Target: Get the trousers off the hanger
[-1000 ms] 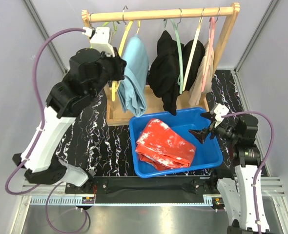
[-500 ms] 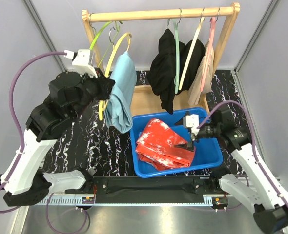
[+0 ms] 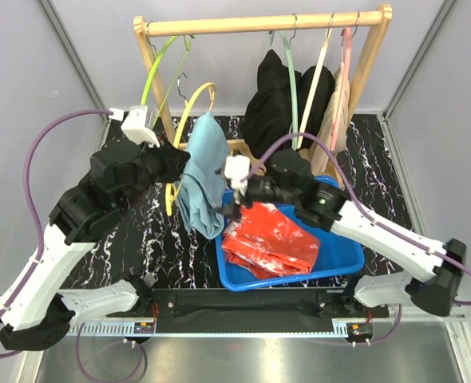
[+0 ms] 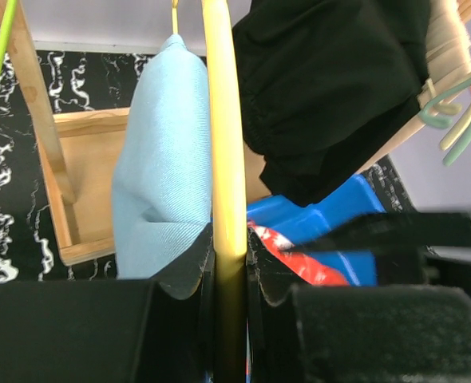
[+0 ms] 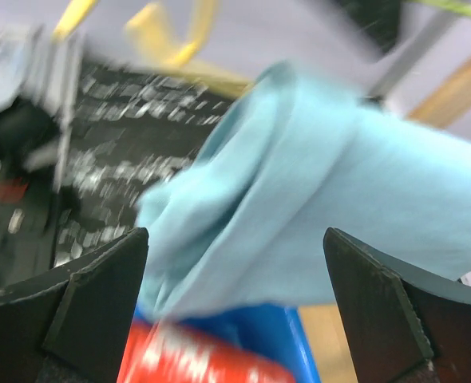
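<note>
Soft light blue trousers drape in folds over curved yellow hanger.

1. No legible text, labels, brand marks or numbers in any view.
2. Scale strip along bottom rail, top view: tick marks only, any digits too small to read.

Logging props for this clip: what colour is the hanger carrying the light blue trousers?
Yellow; the hanger shows best in the left wrist view.

Blue bin beside wooden rack, marbled table
</note>
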Robot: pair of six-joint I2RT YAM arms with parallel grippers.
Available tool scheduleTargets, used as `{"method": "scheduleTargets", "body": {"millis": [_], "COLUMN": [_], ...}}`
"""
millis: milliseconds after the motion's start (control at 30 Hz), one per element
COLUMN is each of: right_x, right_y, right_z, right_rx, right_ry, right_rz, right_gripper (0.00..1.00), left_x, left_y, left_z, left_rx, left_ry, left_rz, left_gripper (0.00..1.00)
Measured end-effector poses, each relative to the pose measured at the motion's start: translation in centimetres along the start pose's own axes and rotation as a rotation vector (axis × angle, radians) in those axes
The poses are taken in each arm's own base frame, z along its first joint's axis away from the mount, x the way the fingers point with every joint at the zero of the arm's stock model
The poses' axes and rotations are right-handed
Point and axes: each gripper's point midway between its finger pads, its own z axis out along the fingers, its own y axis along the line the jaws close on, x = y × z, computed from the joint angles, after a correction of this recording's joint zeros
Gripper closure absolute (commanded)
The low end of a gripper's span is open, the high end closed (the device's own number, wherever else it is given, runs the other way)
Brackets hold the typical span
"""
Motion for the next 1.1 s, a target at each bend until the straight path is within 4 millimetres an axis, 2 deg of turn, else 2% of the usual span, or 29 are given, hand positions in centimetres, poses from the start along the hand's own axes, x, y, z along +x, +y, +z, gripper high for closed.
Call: {"method": "scheduleTargets", "body": {"millis": [67,167,367,433,500,533,633,733,867,1000,1100], "right_x": [-1.3,-1.5,0.0,0.3,0.5,0.5,0.1,-0.3,-1.3,-4.3,-6.6], "right_y": [-2.2,-4.0,-4.6,-5.0,-5.4,-5.6,-5.9,-6.7,-8.1,-9.9,-10.4], "right_z": [1.7,3.3,5.3,5.5,5.4,5.4,5.3,4.9,3.1,0.6,-0.8], "right_rx": [0.095,0.18,0.257,0.282,0.307,0.315,0.307,0.286,0.217,0.19,0.175], "right_ry": [-0.029,-0.044,-0.011,-0.003,0.003,0.005,-0.003,-0.004,0.007,-0.02,-0.049], "right_rz": [0.084,0.186,0.318,0.334,0.337,0.337,0.33,0.325,0.317,0.289,0.261], "right_gripper": [0.04,0.04,0.11,0.21,0.39,0.64,1.0,1.0,1.0,1.0,1.0], "left_x": [-0.2,-0.5,-0.9,-0.9,-0.8,-0.8,-0.8,-1.1,-1.1,-0.5,-0.3], "left_y": [-0.3,-0.6,-0.9,-0.9,-0.9,-0.9,-1.0,-1.1,-1.0,-0.8,-0.8], "left_z": [0.1,0.2,0.0,-0.1,-0.1,-0.1,-0.2,-0.2,-0.2,0.0,0.2], "left_rx": [0.009,0.02,0.035,0.038,0.041,0.044,0.048,0.056,0.065,0.071,0.078], "left_ry": [-0.011,-0.023,-0.037,-0.04,-0.04,-0.041,-0.043,-0.063,-0.088,-0.1,-0.109], "left_rz": [-0.021,-0.044,-0.065,-0.068,-0.068,-0.069,-0.069,-0.076,-0.085,-0.091,-0.097], "left_gripper": [1.0,1.0,1.0,1.0,1.0,1.0,1.0,1.0,1.0,1.0,1.0]}}
